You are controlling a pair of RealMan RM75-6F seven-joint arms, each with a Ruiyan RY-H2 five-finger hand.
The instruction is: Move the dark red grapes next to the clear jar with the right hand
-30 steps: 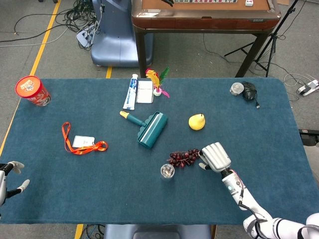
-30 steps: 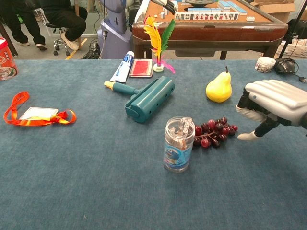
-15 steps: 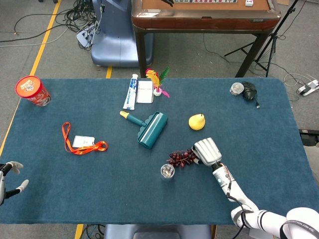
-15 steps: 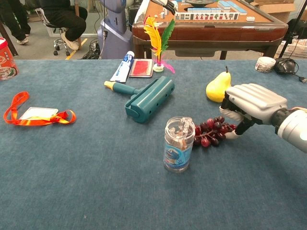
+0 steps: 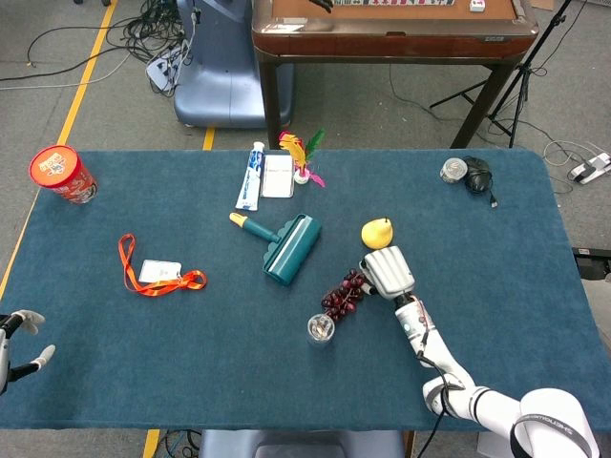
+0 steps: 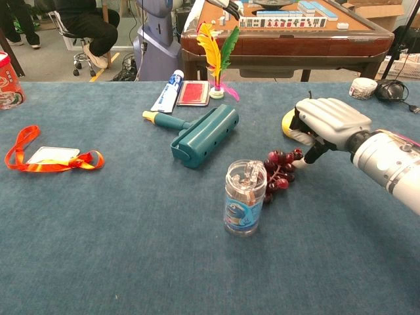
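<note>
The dark red grapes (image 5: 341,294) (image 6: 279,172) lie slanted beside the clear jar (image 5: 321,328) (image 6: 244,198), their near end close to the jar's right side. My right hand (image 5: 387,272) (image 6: 325,121) pushes the bunch's far end with its thumb, fingers curled, just above the cloth. The jar stands upright with a blue label. My left hand (image 5: 14,339) hovers above the table's near left corner, fingers apart and holding nothing; the chest view does not show it.
A yellow pear (image 5: 377,229) (image 6: 287,122) sits right behind my right hand, partly hidden. A teal lint roller (image 5: 286,246) (image 6: 203,134) lies left of the grapes. An orange lanyard (image 5: 158,275), a red can (image 5: 62,174) and a toothpaste tube (image 5: 251,176) lie farther off.
My right hand moved left and away from me onto the grapes and pushed their right end round. The bunch now slants away from me, still lying flat.
</note>
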